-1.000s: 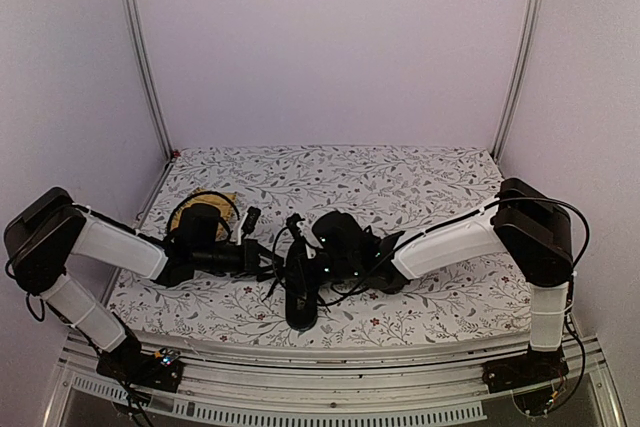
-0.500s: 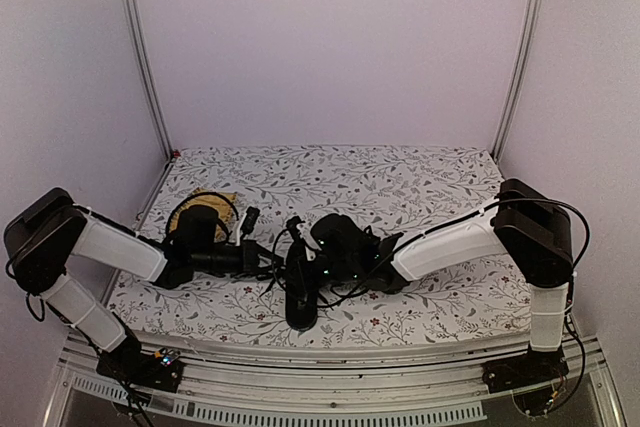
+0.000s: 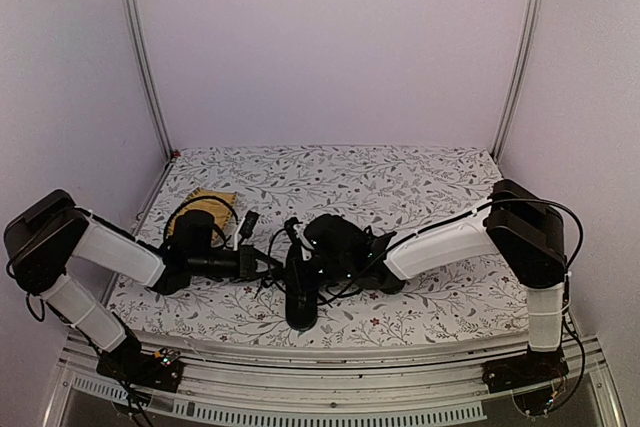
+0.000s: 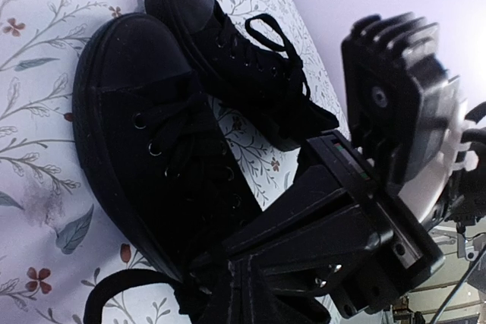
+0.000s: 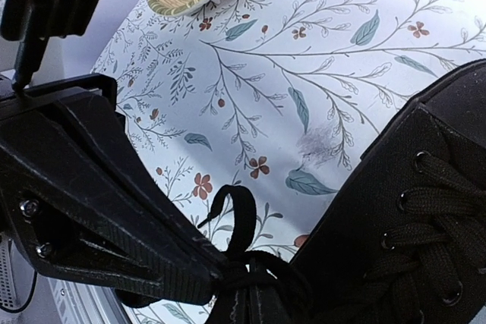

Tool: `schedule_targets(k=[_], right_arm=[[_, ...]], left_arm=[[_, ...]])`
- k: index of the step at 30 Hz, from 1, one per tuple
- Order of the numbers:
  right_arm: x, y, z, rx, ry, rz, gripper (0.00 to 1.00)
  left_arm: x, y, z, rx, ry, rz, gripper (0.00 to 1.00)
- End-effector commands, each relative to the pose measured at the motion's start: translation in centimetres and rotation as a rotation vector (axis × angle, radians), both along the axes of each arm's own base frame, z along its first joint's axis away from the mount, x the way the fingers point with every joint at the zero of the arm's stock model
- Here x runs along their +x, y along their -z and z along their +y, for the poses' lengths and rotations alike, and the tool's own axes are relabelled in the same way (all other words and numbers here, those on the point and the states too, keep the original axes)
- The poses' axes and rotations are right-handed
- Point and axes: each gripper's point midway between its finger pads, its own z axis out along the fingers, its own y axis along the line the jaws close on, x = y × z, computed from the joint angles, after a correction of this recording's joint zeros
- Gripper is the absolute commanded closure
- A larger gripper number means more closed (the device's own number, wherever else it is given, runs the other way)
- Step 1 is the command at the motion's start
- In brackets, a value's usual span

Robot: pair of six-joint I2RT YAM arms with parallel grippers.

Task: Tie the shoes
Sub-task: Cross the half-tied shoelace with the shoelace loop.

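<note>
Pair of small black canvas shoes point(image 3: 300, 292) lay near-centre on floral-print table cover point(image 3: 430, 177); left gripper point(image 4: 206, 282) and right gripper point(image 5: 237, 282) clenched on thin black laces point(image 5: 241, 214) (loop showing); uneven pull risked lace slipping free.

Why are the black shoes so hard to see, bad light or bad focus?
Top view: soft, even light, but the shoes merge with left pincer and right pincer into one dark blob. Left wrist view: sharp, even the eyelets show. Right wrist view: floral cloth crisp, right pincer looms dark.
</note>
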Motion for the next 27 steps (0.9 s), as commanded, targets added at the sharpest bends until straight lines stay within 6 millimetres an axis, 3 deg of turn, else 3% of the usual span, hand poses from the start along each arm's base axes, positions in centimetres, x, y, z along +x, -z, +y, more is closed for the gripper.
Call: schedule_targets(k=[1, 13, 22, 27], right_arm=[[1.7, 1.9, -0.9, -0.061, 0.065, -0.003, 0.98], [1.8, 1.4, -1.6, -0.059, 0.092, -0.014, 0.98], [1.6, 1.3, -1.9, -0.052, 0.092, -0.012, 0.98], [1.5, 1.3, -2.0, -0.051, 0.092, -0.013, 0.98]], left_arm=[[-0.3, -1.2, -0.6, -0.054, 0.036, -0.034, 1.0], [-0.8, 0.1, -0.2, -0.02, 0.031, -0.002, 1.0], [2.3, -1.7, 2.0, 0.147, -0.068, -0.134, 0.69], [3.9, -1.5, 3.4, 0.212, -0.092, -0.133, 0.64]])
